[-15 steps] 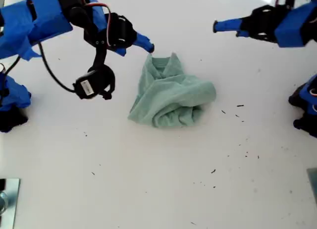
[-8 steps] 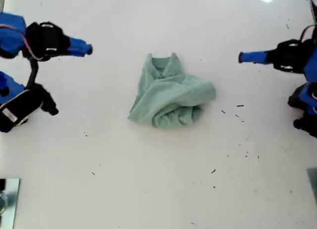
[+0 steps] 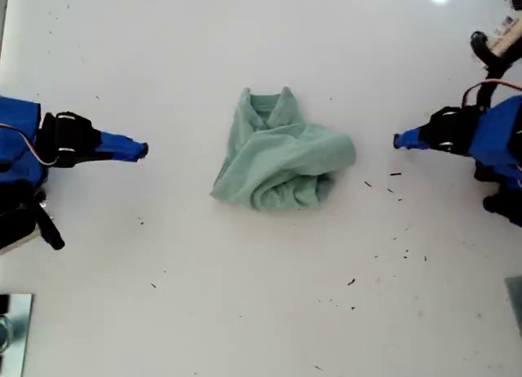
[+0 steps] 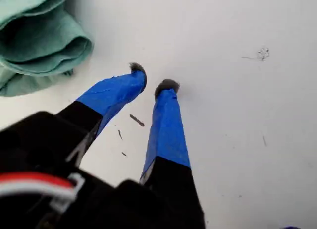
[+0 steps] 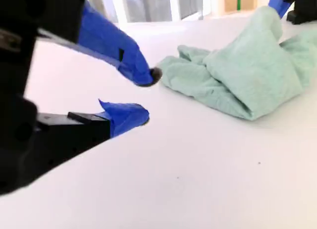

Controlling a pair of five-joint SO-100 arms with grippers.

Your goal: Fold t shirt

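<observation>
The t shirt (image 3: pixel 281 159) lies in a rumpled, loosely bundled heap near the middle of the white counter (image 3: pixel 245 312), its pale sage-green cloth soft and heathered, with rounded rolled folds along the lower edge and a V-shaped opening of layered fabric at the top in the exterior view. The counter is smooth and glossy, speckled with small dark flecks (image 3: pixel 390 181) toward the exterior view's right. My first gripper (image 4: pixel 151 79) hovers over bare counter with its 2 blue-taped fingers slightly parted and nothing between them; each finger ends in a dark rounded tip, and a rolled edge of the t shirt (image 4: pixel 39 40) lies near it, not touching. Going by the flecks under it, this is the arm at the exterior view's right (image 3: pixel 404 139). My second gripper (image 5: pixel 146 97) is nearly shut and empty, its blue wedge-shaped fingers slightly apart just above the counter, with the crumpled t shirt (image 5: pixel 242 75) lying ahead of it, well apart; it is the arm at the exterior view's left (image 3: pixel 137 150).
</observation>
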